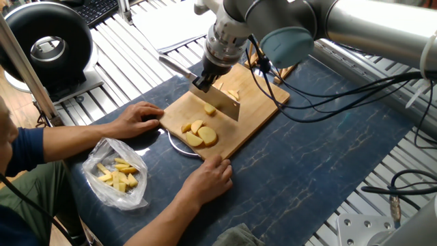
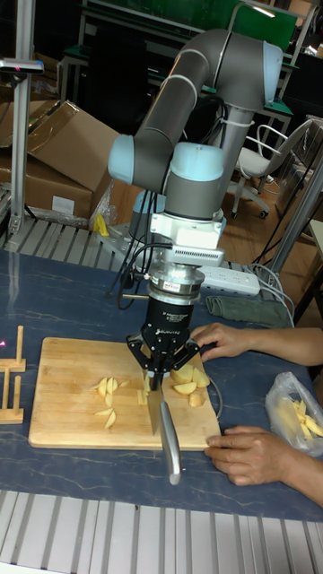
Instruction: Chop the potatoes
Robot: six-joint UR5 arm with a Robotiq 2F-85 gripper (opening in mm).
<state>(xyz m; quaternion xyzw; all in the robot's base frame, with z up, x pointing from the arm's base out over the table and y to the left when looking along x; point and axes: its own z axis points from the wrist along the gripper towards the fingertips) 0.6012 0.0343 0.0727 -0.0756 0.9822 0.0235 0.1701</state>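
Gripper point(image 1: 203, 83) fingers pinched on the knife point(image 1: 220, 100) at the handle end; blade hangs edge-down over the board point(image 1: 256, 109), so the arm can chop by going straight down. You can check the grip in the tall view: fingers point(image 2: 146, 357) clamp the blade's top edge beside the handle, blade hangs down under the gripper.

Potatoes: one small piece point(image 1: 209, 108) sits right against the blade, likely the one being cut. A cluster of larger slices point(image 1: 199, 133) lies near the board's front corner, apart from the blade. Thin cut pieces point(image 2: 108, 395) lie on the other side of the knife, which suggests cut stock is kept away from uncut.

Your two hands point(image 1: 138, 117) point(image 1: 208, 177) flank the board's near corner, one touching its edge, probably to stop it sliding. Both are close to the blade's path; mind that.

The bag point(image 1: 117, 173) of wrapped yellow pieces is off the board, not in play.
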